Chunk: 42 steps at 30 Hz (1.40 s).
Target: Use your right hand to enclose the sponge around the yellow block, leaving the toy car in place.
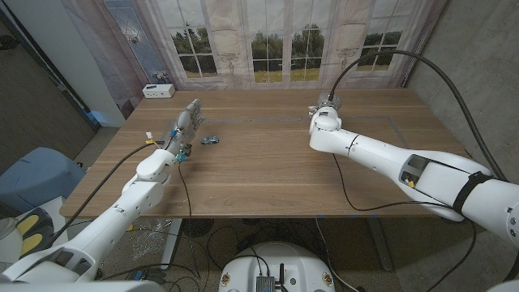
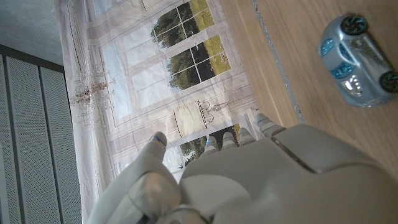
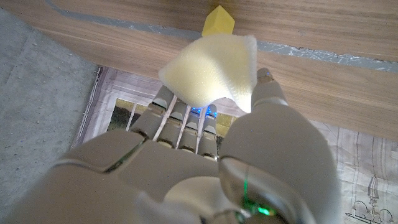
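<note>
A small white box (image 1: pixel 159 91) sits at the wooden table's (image 1: pixel 276 170) far corner, before a curtain (image 1: pixel 284 36) printed with windows.

Both arms are clad in smooth white rounded shells; a black band is seen on the right arm (image 1: pixel 469 188) (plus a small yellow mark). Black cables are looped along each arm. A green light is lit on the right hand (image 3: pixel 205 168), pale grey like the left hand (image 2: pixel 249 180).
</note>
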### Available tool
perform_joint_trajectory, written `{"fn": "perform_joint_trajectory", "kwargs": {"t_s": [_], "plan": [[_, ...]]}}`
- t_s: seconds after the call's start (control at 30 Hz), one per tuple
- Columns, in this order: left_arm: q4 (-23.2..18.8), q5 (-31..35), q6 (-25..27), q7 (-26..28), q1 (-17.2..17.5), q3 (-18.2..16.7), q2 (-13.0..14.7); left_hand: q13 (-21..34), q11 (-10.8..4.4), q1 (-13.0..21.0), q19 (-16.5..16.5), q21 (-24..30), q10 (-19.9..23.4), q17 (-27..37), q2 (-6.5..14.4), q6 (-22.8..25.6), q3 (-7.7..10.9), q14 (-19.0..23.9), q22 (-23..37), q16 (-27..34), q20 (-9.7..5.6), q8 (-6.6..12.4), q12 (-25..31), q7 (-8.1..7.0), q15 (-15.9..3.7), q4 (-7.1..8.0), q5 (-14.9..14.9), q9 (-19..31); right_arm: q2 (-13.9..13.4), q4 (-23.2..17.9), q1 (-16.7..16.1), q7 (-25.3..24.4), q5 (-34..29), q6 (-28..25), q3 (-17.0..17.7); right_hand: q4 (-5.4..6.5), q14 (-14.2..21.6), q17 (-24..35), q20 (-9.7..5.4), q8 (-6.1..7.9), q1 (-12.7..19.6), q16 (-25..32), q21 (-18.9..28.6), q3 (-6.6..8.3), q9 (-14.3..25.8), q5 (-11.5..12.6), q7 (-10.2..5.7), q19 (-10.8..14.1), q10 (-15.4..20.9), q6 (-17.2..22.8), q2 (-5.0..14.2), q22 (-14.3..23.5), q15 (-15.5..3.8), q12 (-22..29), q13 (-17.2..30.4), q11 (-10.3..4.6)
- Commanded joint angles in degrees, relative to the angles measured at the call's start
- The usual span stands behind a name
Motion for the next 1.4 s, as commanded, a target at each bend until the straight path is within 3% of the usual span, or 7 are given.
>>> {"fn": "perform_joint_trajectory", "kwargs": {"t_s": [0.03,0.37,0.73,1.03,1.2,1.27,1.4], "plan": [[-2.03,-0.06,0.73,0.71,1.41,-0.61,1.03,0.18,0.10,-0.10,-0.26,-0.10,-0.21,0.31,0.51,0.21,-0.06,-1.01,0.18,0.25,0.35,0.15,0.16,-0.20,0.17,-0.26,0.42,0.14,3.44,7.91,1.87,1.34,1.25,2.32,-0.78,0.10,0.28,0.11,0.09,-0.34,-0.29,-0.53,0.29,-0.53,0.25,-0.28,0.04,-0.48,0.46,0.39,0.03,-0.09,-6.24,-0.17,0.23,0.06],[-1.66,-0.20,0.95,0.55,1.21,-0.80,1.21,0.18,0.09,-0.11,-0.25,-0.12,-0.19,0.31,0.54,0.20,-0.08,-1.02,0.18,0.24,0.40,0.13,0.16,-0.23,0.22,-0.28,0.43,0.14,6.70,15.21,3.75,2.05,2.01,3.77,-1.98,0.33,-0.59,-0.12,0.99,-0.69,-0.65,-1.45,-0.03,-0.92,0.27,-0.36,-0.05,-1.95,0.42,0.18,-0.15,-0.26,-5.73,-0.44,0.25,0.05],[-1.09,-0.03,1.28,0.32,0.40,-0.53,1.04,0.18,-0.01,-0.12,-0.23,-0.13,-0.22,0.31,0.59,0.19,-0.10,-0.97,0.18,0.26,0.39,0.13,0.15,-0.24,0.22,-0.30,0.44,0.14,10.36,23.04,5.96,4.24,3.43,3.57,-3.41,1.35,-4.19,-0.22,2.15,-1.87,-3.01,-3.46,-1.32,-2.69,0.30,-0.57,-0.34,-5.63,-3.31,-2.22,-1.44,-0.76,-4.06,-2.18,0.23,0.10],[-0.35,0.18,1.50,-0.26,-0.62,0.00,0.66,0.18,0.02,-0.13,-0.21,-0.14,-0.21,0.31,0.61,0.22,-0.11,-0.95,0.18,0.26,0.39,0.14,0.15,-0.26,0.21,-0.31,0.44,0.14,9.20,21.92,6.28,6.51,4.63,2.04,-3.85,2.08,-9.72,-0.74,4.21,-3.02,-5.07,-6.46,-2.87,-4.73,0.33,-0.37,0.19,-8.92,-9.34,-7.44,-3.05,-1.38,-1.54,-3.82,0.09,0.98],[0.10,0.36,1.46,-0.49,-1.16,0.30,0.38,0.18,0.03,-0.13,-0.22,-0.15,-0.22,0.31,0.62,0.21,-0.12,-0.95,0.19,0.26,0.41,0.13,0.15,-0.26,0.22,-0.32,0.44,0.14,7.73,19.61,5.86,6.75,5.40,1.31,-3.26,2.22,-13.92,-1.63,6.62,-3.30,-5.60,-8.84,-4.60,-5.71,0.30,-0.08,-0.12,-12.19,-12.46,-10.60,-3.64,-1.78,0.26,-4.04,-0.13,1.88],[0.24,0.32,1.53,-0.58,-1.34,0.38,0.27,0.18,0.05,-0.14,-0.21,-0.15,-0.21,0.31,0.62,0.20,-0.13,-0.96,0.19,0.25,0.45,0.12,0.15,-0.26,0.14,-0.32,0.44,0.14,7.09,18.42,5.47,6.26,5.55,0.97,-2.90,2.59,-15.58,-2.17,7.60,-3.44,-6.47,-9.92,-5.54,-6.57,0.23,0.12,0.16,-13.57,-14.85,-13.15,-4.09,-1.98,1.11,-4.18,-0.33,3.05],[0.39,0.39,1.68,-0.63,-1.55,0.52,0.21,0.18,0.16,-0.14,-0.21,-0.16,-0.23,0.31,0.63,0.18,-0.14,-0.99,0.19,0.24,0.46,0.11,0.14,-0.26,0.22,-0.33,0.44,0.14,5.82,15.85,4.31,4.55,6.21,0.73,-1.30,3.17,-22.26,-3.53,10.25,-3.49,-7.80,-13.27,-8.53,-8.43,0.09,0.84,0.01,-18.24,-21.05,-18.76,-4.98,-2.21,4.52,-4.44,-0.88,4.93]]}}
